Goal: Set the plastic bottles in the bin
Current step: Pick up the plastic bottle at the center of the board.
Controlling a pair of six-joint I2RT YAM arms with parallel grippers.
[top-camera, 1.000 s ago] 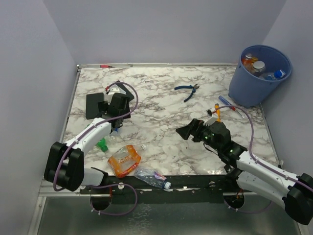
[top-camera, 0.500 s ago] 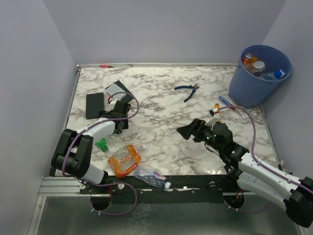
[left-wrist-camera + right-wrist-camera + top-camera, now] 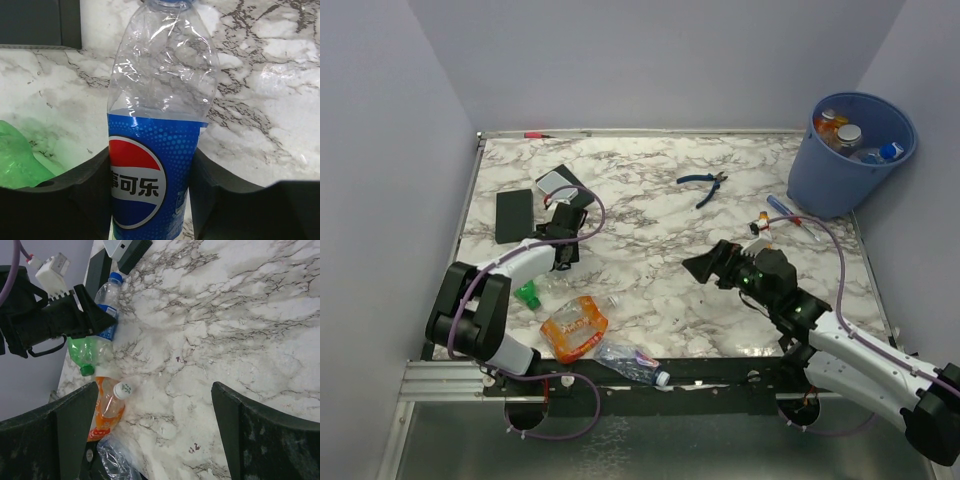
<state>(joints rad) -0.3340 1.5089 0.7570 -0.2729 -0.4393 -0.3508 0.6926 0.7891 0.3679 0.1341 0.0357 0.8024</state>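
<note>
My left gripper is closing on a clear bottle with a blue Pepsi label, one pad on either side of the label. The bottle lies on the marble table at the left, its blue cap pointing away. A green bottle lies right beside it. An orange-tinted bottle and a crushed clear bottle lie near the front edge. The blue bin stands at the far right with several bottles inside. My right gripper hovers open over mid-table, holding nothing.
Blue-handled pliers lie at the back centre. A blue and red tool lies in front of the bin. A flat black slab and a white-topped box sit behind my left gripper. Walls close in the left, back and right.
My left arm dropped toward the near-left bottles, and its jaws began closing from wide open onto the blue-labelled bottle. The right arm has hardly moved.
</note>
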